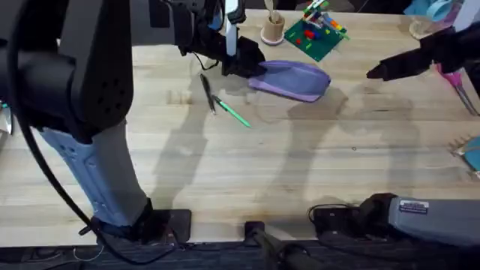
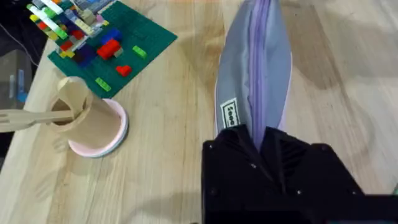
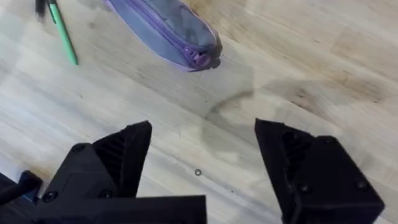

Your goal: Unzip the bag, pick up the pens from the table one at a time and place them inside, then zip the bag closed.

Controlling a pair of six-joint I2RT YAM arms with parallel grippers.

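The lavender bag lies at the back middle of the table, its zipper running along its length and closed as far as it shows. My left gripper is shut on the bag's left end; in the left wrist view the black fingers pinch the fabric tip. The black pen and the green pen lie side by side just left of the bag. My right gripper hovers open, right of the bag, with nothing between its fingers. The bag's right end and the green pen appear in the right wrist view.
A green toy-brick plate with several bricks and a wooden cup holding a spoon stand behind the bag. Pink-handled scissors lie at the far right. The near half of the tabletop is bare wood.
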